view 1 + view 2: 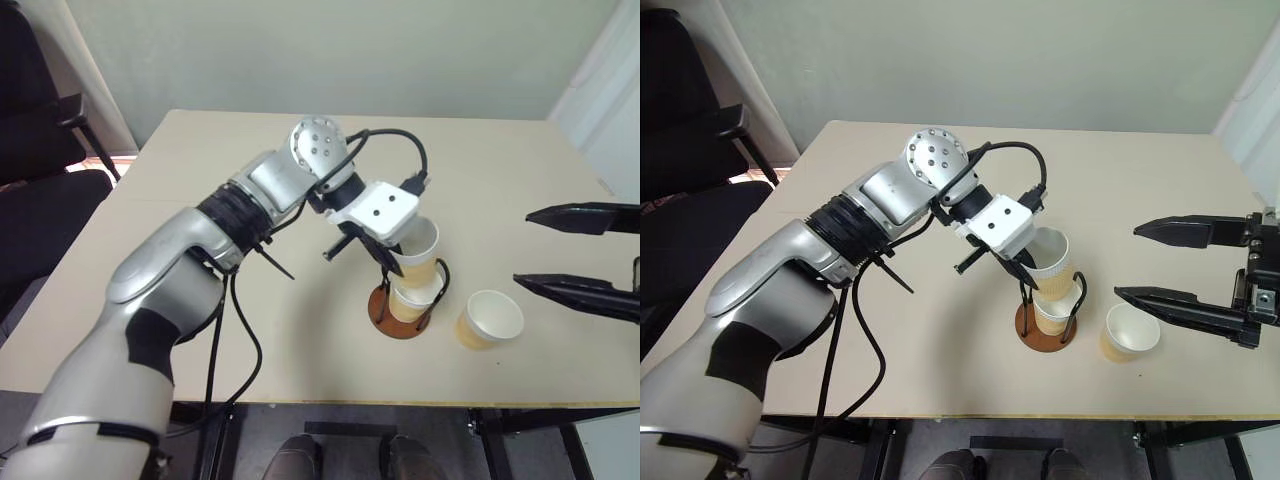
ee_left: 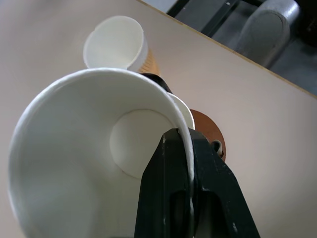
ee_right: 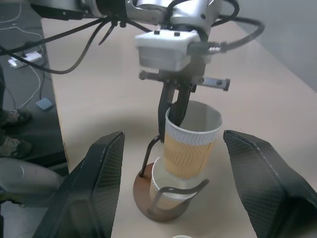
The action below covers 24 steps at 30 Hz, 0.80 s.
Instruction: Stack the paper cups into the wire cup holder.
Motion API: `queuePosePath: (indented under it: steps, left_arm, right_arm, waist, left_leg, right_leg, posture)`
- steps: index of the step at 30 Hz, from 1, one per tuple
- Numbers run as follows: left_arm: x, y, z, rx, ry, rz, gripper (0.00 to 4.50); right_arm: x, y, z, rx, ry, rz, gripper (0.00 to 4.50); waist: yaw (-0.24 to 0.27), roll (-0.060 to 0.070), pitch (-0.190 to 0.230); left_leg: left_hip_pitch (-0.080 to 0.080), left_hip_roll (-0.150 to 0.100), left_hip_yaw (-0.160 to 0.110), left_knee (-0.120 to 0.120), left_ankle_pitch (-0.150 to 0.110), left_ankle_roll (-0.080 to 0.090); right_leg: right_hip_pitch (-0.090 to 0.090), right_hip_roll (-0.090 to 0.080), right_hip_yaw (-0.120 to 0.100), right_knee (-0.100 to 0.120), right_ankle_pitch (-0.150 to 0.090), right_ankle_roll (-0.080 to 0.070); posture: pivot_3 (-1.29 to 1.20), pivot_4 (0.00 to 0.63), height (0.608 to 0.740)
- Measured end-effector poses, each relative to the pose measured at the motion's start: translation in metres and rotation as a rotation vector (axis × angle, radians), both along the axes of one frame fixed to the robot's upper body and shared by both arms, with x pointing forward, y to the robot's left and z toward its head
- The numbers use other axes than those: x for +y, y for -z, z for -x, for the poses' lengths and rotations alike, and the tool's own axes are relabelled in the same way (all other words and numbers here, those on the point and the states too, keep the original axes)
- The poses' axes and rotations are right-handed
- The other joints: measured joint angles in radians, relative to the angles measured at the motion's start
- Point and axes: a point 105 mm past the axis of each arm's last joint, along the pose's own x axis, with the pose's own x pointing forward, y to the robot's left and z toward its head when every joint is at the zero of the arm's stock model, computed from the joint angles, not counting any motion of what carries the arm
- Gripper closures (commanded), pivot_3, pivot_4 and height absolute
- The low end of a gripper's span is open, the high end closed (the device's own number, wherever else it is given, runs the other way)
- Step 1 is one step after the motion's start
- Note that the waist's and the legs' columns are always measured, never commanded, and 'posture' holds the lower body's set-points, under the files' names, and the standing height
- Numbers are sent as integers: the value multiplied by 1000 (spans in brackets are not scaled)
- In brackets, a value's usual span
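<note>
1. pinched between my left gripper [image 3: 174, 110] fingers is the rim of a paper cup [image 3: 190, 144], one finger inside, one outside, shut tight on the wall.
2. just below that held cup stands the wire cup holder [image 1: 400, 318], with one cup [image 1: 412, 300] already seated between its loops.
3. my right gripper [image 1: 1165, 265] hangs empty with jaws spread wide, off to the side of the holder.
4. third cup [image 1: 1130, 333] stands on the table [image 1: 200, 180] near my right fingers, beside the holder.
5. risk, as i judge it: the held cup looks tilted, so its base could catch a wire loop or the seated cup's rim, tipping the light holder or crumpling the pinched wall.
</note>
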Motion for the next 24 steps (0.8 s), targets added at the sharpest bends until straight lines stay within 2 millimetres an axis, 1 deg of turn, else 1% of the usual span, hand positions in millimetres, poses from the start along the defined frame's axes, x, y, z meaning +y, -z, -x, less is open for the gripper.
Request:
queuePosePath:
  steps: [5,6,9,12,15,18,19,24]
  left_arm:
    - [-7,8,3,-13,35,-21,4467]
    - [-8,9,3,-18,39,-24,4285]
    - [-13,14,2,-40,54,-42,3536]
    - [-15,14,3,-50,65,-41,2494]
    - [-17,5,3,-37,49,0,1399]
    - [-18,-6,3,-11,26,43,273]
    - [-18,-10,3,3,17,59,18]
    - [-16,-41,7,76,-27,166,18]
  right_arm:
    - [2,6,1,14,20,4,1204]
    - [1,7,1,18,26,5,1204]
    - [-1,10,-3,26,67,10,1204]
    - [-4,9,-7,21,110,19,1204]
    - [-10,16,-15,66,172,29,1204]
    - [-19,22,-22,96,272,90,1204]
    - [-22,23,-23,97,294,105,1204]
    - [-26,30,-29,109,320,133,1204]
  waist:
    - [2,0,0]
    - [3,1,0]
    - [3,1,-1]
    - [4,1,0]
    - [5,1,-1]
    - [5,2,-1]
    - [5,2,-1]
    - [5,2,-1]
  left_leg:
    - [-2,0,0,6,-5,2]
    - [-2,0,0,8,-5,2]
    - [-3,0,1,11,-7,4]
    - [-2,0,1,11,-8,4]
    - [-2,0,2,10,-8,4]
    - [-2,0,2,10,-8,3]
    - [-2,0,2,10,-8,3]
    - [-2,0,2,10,-8,4]
  right_leg:
    - [0,0,0,0,-2,3]
    - [0,0,0,0,-2,4]
    - [2,0,1,0,-3,5]
    - [2,0,1,0,-3,5]
    - [2,0,1,1,-3,6]
    - [2,0,1,1,-3,6]
    - [2,0,1,0,-3,6]
    - [2,0,1,0,-4,7]
  posture:
    - [0,150,740]
    - [0,150,740]
    - [0,150,740]
    - [0,150,740]
    - [0,150,740]
    - [0,150,740]
    - [0,150,740]
    - [0,150,740]
